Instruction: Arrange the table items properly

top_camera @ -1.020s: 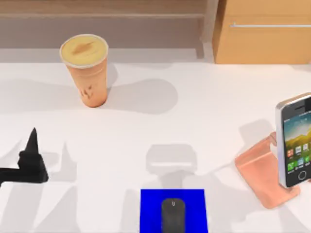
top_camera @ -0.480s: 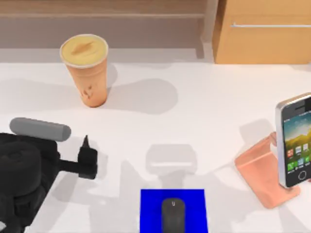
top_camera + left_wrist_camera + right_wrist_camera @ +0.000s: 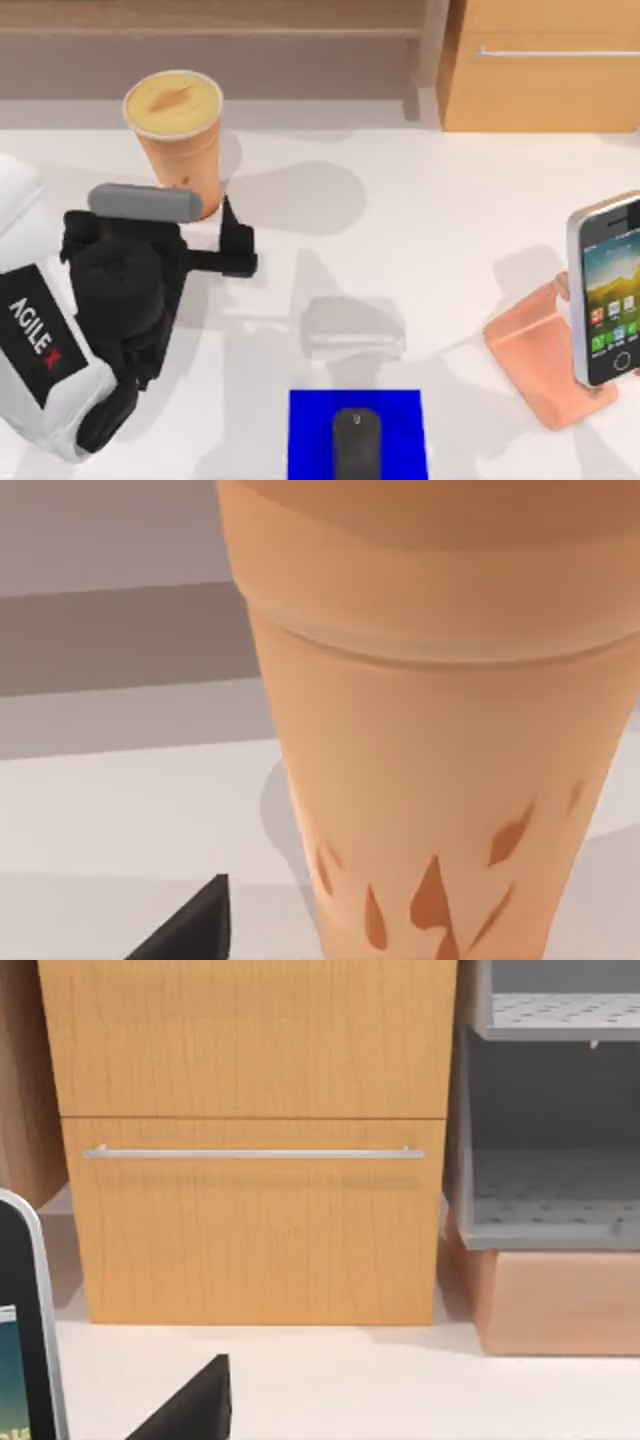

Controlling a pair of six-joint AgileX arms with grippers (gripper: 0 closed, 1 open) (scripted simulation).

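The light is bright and even on the white table (image 3: 440, 220). Soft grey shadows lie beside the orange cup (image 3: 180, 140), spreading to the right, and in the lower middle of the top view. No glare shows.

Orange cup (image 3: 178, 140), yellowish top, upright at table's far left. Dark-grey mouse (image 3: 356, 446) flat at the near edge, centre. Silver-edged smartphone (image 3: 605, 290), colourful app screen lit, propped upright at right edge.
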